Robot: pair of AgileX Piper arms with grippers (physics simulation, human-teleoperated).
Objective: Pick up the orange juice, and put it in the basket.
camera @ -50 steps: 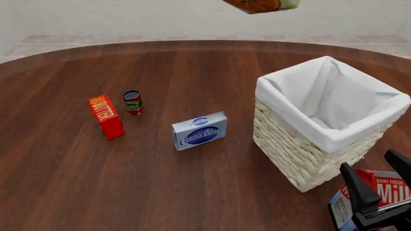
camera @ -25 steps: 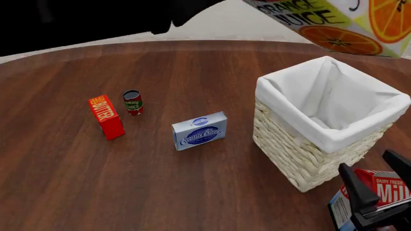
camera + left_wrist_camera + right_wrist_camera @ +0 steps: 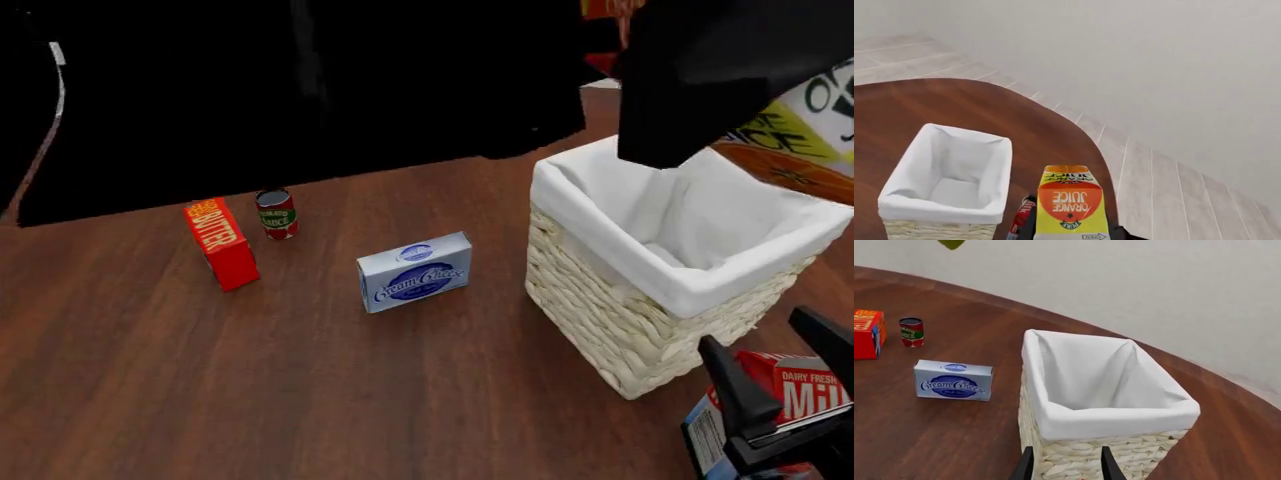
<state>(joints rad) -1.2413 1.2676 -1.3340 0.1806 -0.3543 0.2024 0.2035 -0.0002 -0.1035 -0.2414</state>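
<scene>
Left arm [image 3: 334, 80] blocks view above basket [image 3: 627, 320], butter box [image 3: 220, 243]

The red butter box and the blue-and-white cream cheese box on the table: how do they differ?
The red butter box lies flat, with a narrow end facing the front; the blue-and-white cream cheese box rests on a long edge, wider than tall. The butter box has orange lettering running along it; the cream cheese box has a blue oval label. Both are small rectangular cartons on the brown wooden table, untouched by either hand.
</scene>
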